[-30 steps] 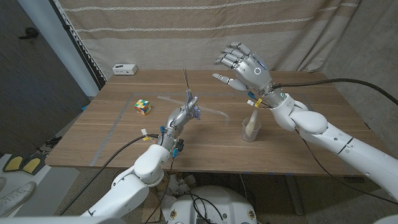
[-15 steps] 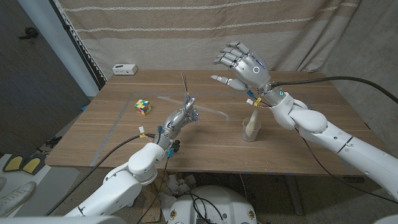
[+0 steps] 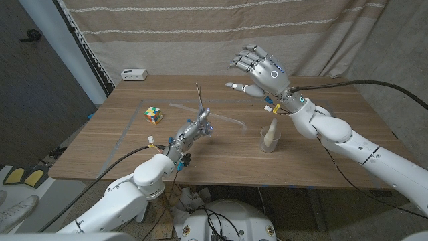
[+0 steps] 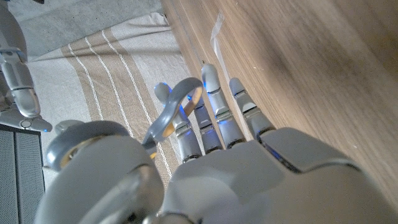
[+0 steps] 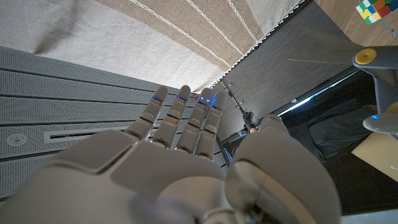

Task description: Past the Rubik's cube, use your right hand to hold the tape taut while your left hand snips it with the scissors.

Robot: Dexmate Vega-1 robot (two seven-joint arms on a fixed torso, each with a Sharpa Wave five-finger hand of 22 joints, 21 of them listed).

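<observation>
Left hand: left hand grips the scissors by the handles, blades pointing up and away from it; in the left wrist view a handle loop sits against its fingers.
Right hand: right hand hangs in the air, fingers spread, holding nothing — no tape in it yet.
Tape: a pale strip of tape lies on the table, its long axis running across, passing just beyond the left hand.
Cube: cube sits on the outer side of the left hand, nearer that hand than the right.
Key relation: the tape lies below the right hand and toward the left hand — the left hand is much the nearer, so by my judgement the right must come down to it first.
</observation>
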